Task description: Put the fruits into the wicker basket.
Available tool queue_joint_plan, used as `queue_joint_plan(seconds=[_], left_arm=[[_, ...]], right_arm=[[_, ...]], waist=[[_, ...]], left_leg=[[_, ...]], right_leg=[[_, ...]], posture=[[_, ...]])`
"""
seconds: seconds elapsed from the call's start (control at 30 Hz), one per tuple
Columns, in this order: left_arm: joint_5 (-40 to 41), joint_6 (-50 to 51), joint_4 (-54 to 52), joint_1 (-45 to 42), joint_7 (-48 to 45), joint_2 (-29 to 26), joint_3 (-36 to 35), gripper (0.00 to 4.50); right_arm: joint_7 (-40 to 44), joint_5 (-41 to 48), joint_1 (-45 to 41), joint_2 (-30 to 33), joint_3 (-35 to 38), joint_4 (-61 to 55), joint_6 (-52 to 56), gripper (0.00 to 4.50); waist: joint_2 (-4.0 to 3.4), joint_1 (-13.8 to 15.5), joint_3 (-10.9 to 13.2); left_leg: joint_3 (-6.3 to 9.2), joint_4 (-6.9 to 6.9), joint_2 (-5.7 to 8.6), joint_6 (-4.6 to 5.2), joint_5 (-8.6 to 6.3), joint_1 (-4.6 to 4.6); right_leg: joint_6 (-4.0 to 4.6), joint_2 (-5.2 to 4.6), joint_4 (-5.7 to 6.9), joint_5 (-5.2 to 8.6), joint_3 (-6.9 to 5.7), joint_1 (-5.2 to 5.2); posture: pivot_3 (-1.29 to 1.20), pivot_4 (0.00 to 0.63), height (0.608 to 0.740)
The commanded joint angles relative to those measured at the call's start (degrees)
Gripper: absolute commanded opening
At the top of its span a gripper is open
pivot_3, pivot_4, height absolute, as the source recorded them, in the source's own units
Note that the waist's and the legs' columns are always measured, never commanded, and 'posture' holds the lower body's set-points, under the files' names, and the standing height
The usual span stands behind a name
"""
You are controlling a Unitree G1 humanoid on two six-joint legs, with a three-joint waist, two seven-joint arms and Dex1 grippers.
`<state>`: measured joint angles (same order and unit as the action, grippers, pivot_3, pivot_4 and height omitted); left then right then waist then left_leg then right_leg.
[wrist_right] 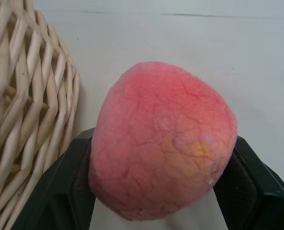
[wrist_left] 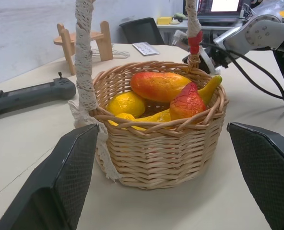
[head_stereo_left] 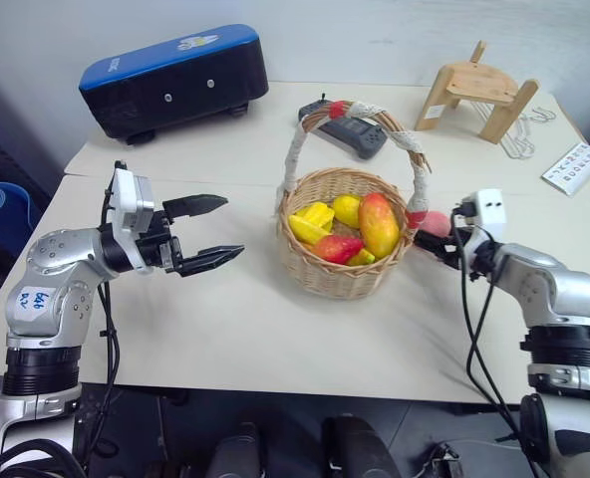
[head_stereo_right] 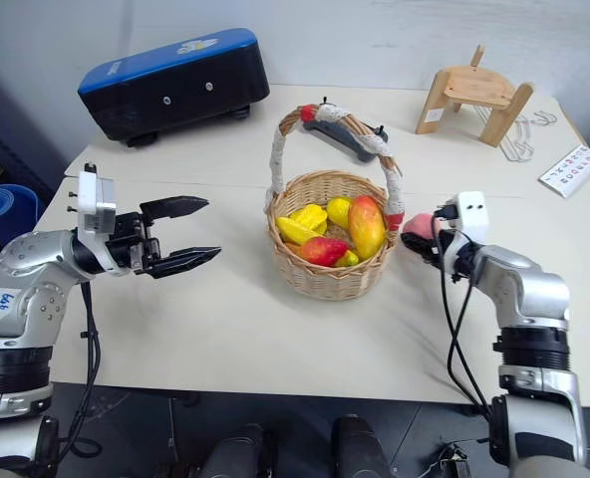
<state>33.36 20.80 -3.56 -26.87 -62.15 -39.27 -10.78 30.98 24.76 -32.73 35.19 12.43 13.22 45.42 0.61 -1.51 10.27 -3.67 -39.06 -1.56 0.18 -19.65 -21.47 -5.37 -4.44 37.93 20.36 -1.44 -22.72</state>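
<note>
**Peach in right gripper, just beside the basket**

I see the right gripper with its two black fingers pressed against both sides of the pink-red peach, pinching it. The peach sits low over the table, just outside the wicker basket; the woven wall is right next to the gripper on its inner side, close to the peach, though I can't tell whether they touch.

Left gripper is spread wide, nothing between the fingers. It hangs above the table, pointing level at the basket, which sits ahead of its fingertips with a clear gap.

Inside the basket, ahead of the left gripper: red-orange mango, lemon, yellow star fruit, red pear and the banana tucked beneath them. The handle, wrapped in white rope, arches over them.

Well beyond both grippers, at the far side of the table: a blue and black box, a black controller and a wooden stand.
</note>
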Motion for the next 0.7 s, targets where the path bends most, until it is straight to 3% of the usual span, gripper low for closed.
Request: queue_joint_plan(seconds=[0.03, 0.23, 0.37, 0.53, 0.7], left_arm=[[-0.18, -1.38, -0.43, -0.8, -0.14, -0.14, -0.23, 4.5], [0.29, -1.52, -0.63, 0.21, -0.85, -1.07, -0.92, 4.5], [1.57, -0.66, -1.34, 1.2, -2.43, -1.73, -1.3, 4.5], [4.23, 2.18, -4.11, 2.05, -3.33, -2.07, -1.37, 4.5], [6.43, 5.21, -6.81, 2.49, -2.53, -2.22, -1.74, 4.5]], right_arm=[[3.68, 1.9, 3.62, 3.69, 4.31, -5.3, -1.73, 2.77], [22.1, 10.92, 21.62, 13.25, 12.66, -22.32, -2.84, 2.77], [29.13, 20.82, 31.05, 16.77, 15.32, -35.86, 2.7, 2.77], [17.31, 33.46, 25.18, 9.74, 10.66, -48.32, 6.59, 2.77], [-1.02, 31.52, 12.92, -2.15, 0.48, -50.68, 6.89, 2.77]], waist=[[0.0, 0.03, 0.0], [-0.01, 0.3, 0.0], [0.02, -0.34, 0.02], [0.06, -0.56, 0.04], [0.06, -0.17, 0.04]], left_leg=[[0.0, 0.01, 0.01, 0.01, -0.01, -0.01], [0.01, 0.1, 0.0, 0.05, -0.04, -0.05], [-0.02, 0.13, -0.05, 0.06, -0.05, 0.17], [-0.06, 0.12, -0.07, 0.0, 0.03, 0.35], [0.0, 0.12, -0.05, -0.12, 0.08, 0.26]], right_leg=[[0.0, 0.0, 0.0, 0.0, 0.0, 0.0], [-0.03, 0.02, -0.06, -0.01, -0.01, 0.02], [-0.03, 0.09, -0.26, -0.01, 0.05, 0.3], [0.09, 0.08, -0.37, -0.08, 0.15, 0.37], [0.13, 0.03, -0.25, -0.1, 0.13, 0.2]], posture=[[0.0, 0.15, 0.74], [0.0, 0.15, 0.74], [0.0, 0.15, 0.74], [0.0, 0.15, 0.74], [0.0, 0.15, 0.74]])
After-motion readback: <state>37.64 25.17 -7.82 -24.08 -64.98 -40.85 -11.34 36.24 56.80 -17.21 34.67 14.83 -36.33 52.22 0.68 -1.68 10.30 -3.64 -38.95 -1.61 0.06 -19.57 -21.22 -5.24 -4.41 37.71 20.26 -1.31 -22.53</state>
